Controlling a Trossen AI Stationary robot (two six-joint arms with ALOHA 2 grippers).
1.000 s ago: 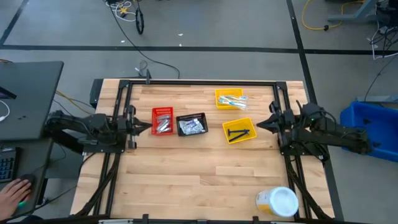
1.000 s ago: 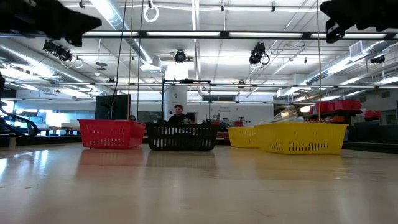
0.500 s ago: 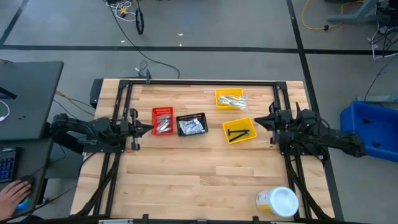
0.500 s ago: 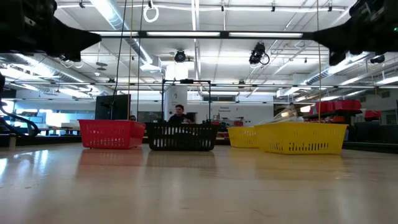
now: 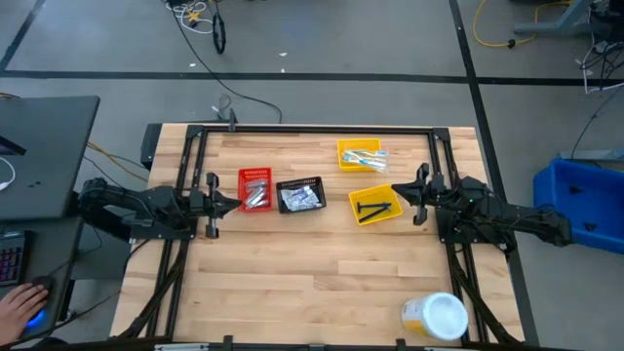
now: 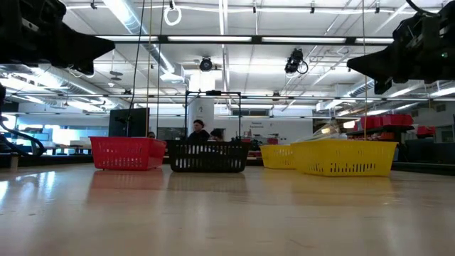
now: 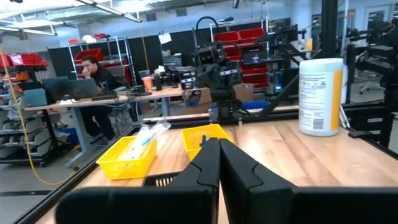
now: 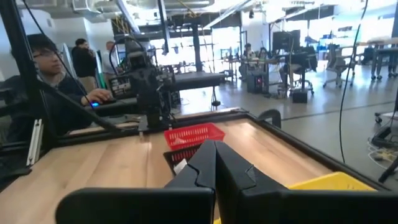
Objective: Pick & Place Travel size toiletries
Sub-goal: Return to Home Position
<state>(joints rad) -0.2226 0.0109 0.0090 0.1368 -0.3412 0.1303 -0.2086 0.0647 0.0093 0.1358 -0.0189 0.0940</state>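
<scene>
The travel size toiletries lie sorted in four small bins mid-table: silvery sachets [image 5: 255,191] in the red bin [image 5: 242,177], white-and-blue tubes [image 5: 300,198] in the black bin [image 5: 286,183], toothbrushes [image 5: 363,156] in the far yellow bin [image 5: 343,146], black sticks [image 5: 373,209] in the nearer yellow bin [image 5: 390,191]. My left gripper [image 5: 234,199] hovers shut at the table's left side, just left of the red bin, pointing level toward the bins. My right gripper [image 5: 403,192] hovers shut just right of the nearer yellow bin, pointing level toward it. Both hold nothing.
A big yellowish jar with a white lid [image 5: 435,317] lies near the table's front right corner. A black frame [image 5: 312,130] runs along the table's far, left and right sides. Bare wood spreads in front of the bins. People sit at desks beyond the table.
Both arms have sunk toward the table. My right gripper came down further and tipped to level; my left gripper came down a little. Both stayed shut. The bins and their contents have not moved.
</scene>
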